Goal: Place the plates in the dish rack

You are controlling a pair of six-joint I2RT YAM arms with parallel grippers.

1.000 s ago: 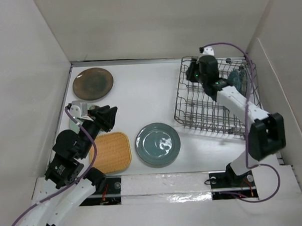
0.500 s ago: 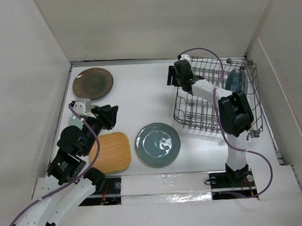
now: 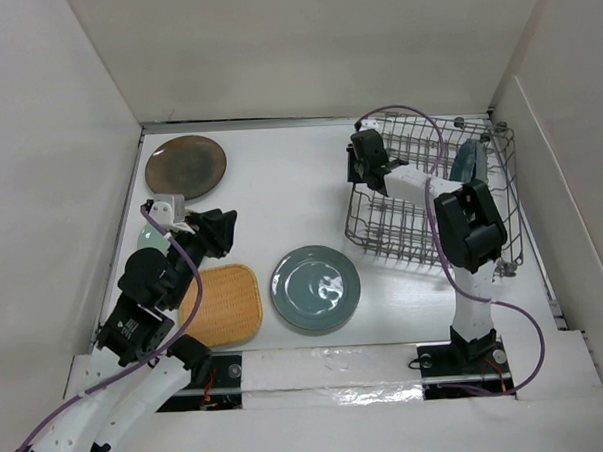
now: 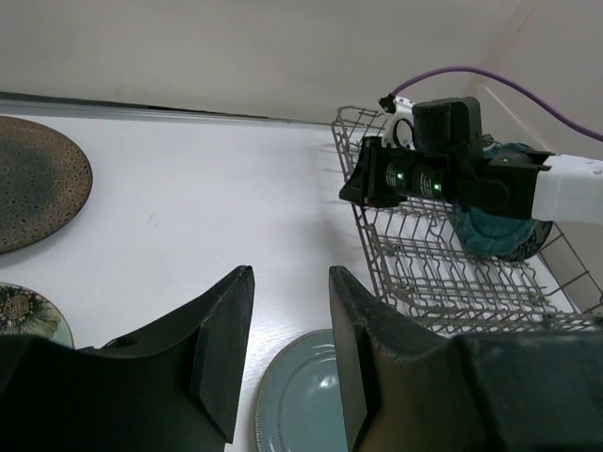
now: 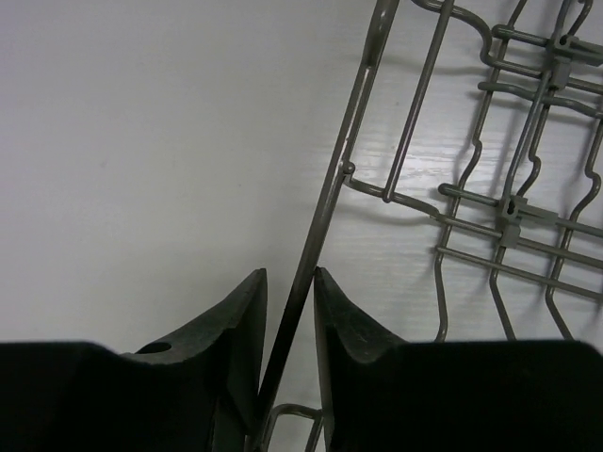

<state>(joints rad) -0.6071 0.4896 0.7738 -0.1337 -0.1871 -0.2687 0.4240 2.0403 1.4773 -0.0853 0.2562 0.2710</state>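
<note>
Shows the dish rack at the right rear of the table, holding a teal scalloped plate and a second plate on edge among the tines at its right end; leaves the other slots unfilled. Places four plates flat on the table, outside the rack: dark brown plate at left rear, grey-blue plate near centre front, tan woven plate just left of it, and pale green floral plate largely hidden under the left arm. Sets the right gripper at the rack's left rim, jaws drawn narrow and straddling one rim wire; cannot tell from the wrist view whether pinched or merely enclosed. Poses the left gripper above the table between the brown and woven plates, jaws about half apart, with nothing between them. Judged handling: glazed plates stiff, fairly heavy, slick and chip-prone; best taken by the rim, one finger over and one under the lip. Woven plate probably lighter and rougher, so easier to hold. Wire rack light and apt to slide or tip when pushed.
</note>
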